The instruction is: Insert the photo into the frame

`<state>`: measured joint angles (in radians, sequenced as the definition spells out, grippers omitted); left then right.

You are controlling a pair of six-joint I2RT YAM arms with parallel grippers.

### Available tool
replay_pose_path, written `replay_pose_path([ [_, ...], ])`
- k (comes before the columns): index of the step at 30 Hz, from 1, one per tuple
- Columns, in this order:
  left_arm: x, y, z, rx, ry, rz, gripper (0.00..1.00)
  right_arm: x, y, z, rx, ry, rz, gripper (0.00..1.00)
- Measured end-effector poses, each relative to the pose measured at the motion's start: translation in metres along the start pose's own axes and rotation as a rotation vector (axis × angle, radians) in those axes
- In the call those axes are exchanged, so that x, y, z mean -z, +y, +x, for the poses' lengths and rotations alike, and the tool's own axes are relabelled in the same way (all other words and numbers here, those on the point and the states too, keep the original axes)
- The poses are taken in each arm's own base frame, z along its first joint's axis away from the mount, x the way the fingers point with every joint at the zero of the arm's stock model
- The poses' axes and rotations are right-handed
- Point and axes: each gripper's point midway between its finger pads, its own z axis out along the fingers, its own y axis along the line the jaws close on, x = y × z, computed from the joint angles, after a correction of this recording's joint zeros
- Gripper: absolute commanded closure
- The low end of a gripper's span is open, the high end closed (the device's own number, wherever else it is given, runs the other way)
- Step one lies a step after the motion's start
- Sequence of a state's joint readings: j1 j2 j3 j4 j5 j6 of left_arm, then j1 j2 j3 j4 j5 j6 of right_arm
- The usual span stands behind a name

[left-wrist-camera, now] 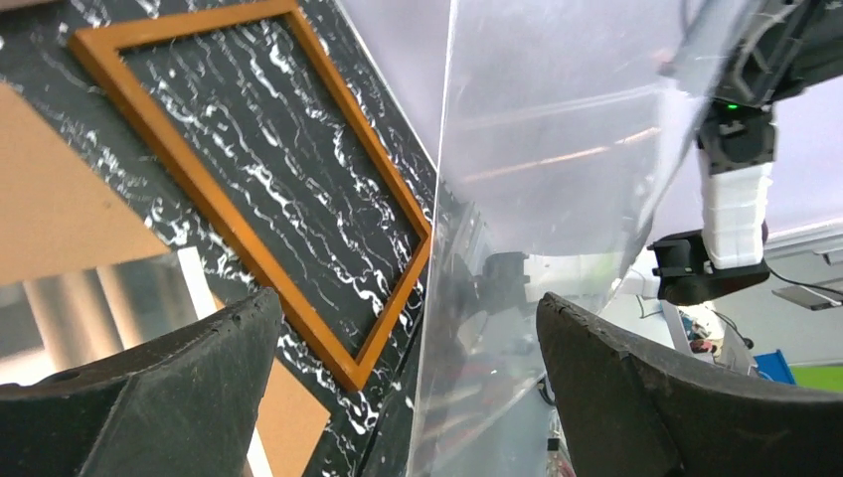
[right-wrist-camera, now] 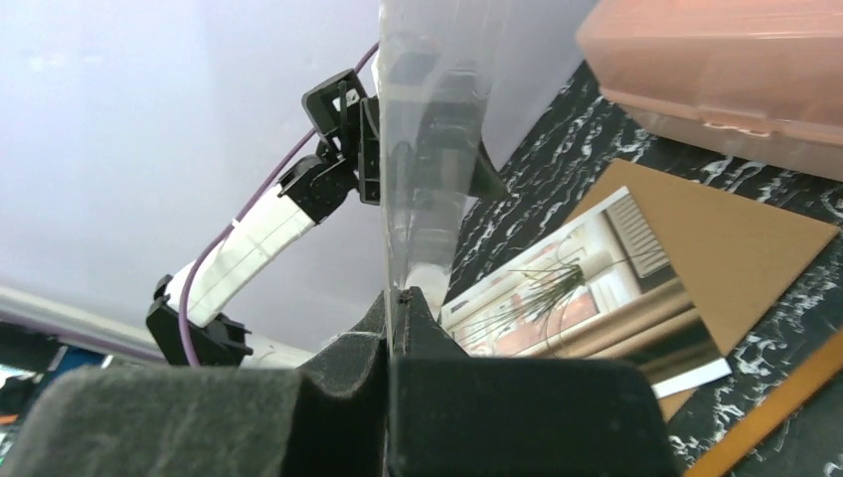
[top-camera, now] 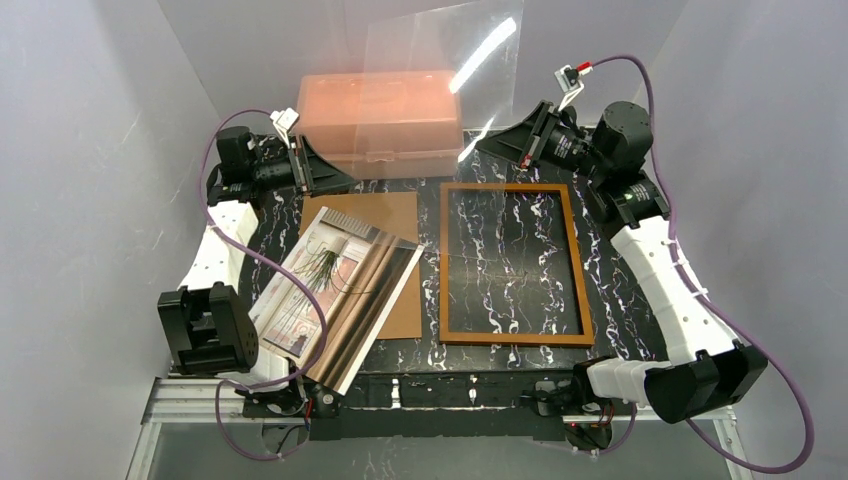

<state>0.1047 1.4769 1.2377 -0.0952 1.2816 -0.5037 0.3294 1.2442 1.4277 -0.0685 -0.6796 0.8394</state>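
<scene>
The left gripper (top-camera: 322,172) stood wide open, holding nothing. The photo (top-camera: 335,285) lay flat on the backing board (top-camera: 385,215), left of the frame (top-camera: 574,260); thin, glossy, probably slippery, best pinched at an edge. The right gripper (top-camera: 512,148) pinched the clear sheet (top-camera: 440,60) upright

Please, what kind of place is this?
Probably a robot test booth in a lab: plain white panels enclose a black marbled table, the left arm and the right arm are bolted at its near edge, and a frame and a photo lie there like staged props.
</scene>
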Motion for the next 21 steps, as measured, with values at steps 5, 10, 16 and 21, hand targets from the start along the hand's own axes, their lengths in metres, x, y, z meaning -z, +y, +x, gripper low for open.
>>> replay_pose_path([
  [5,0.003,-0.024,-0.006,-0.046,0.003,0.07,0.02,-0.005,0.002,0.006,-0.057,0.007,-0.074,0.99],
  [10,0.005,-0.036,-0.005,-0.055,0.024,0.116,0.09,-0.006,0.006,0.006,-0.067,0.001,-0.119,0.99],
  [16,0.009,-0.057,-0.012,-0.079,0.044,0.159,0.34,-0.008,-0.005,0.016,-0.083,0.014,-0.127,0.99],
  [21,0.012,-0.069,-0.019,-0.104,0.041,0.169,0.56,-0.01,-0.018,0.024,-0.1,0.021,-0.113,0.99],
])
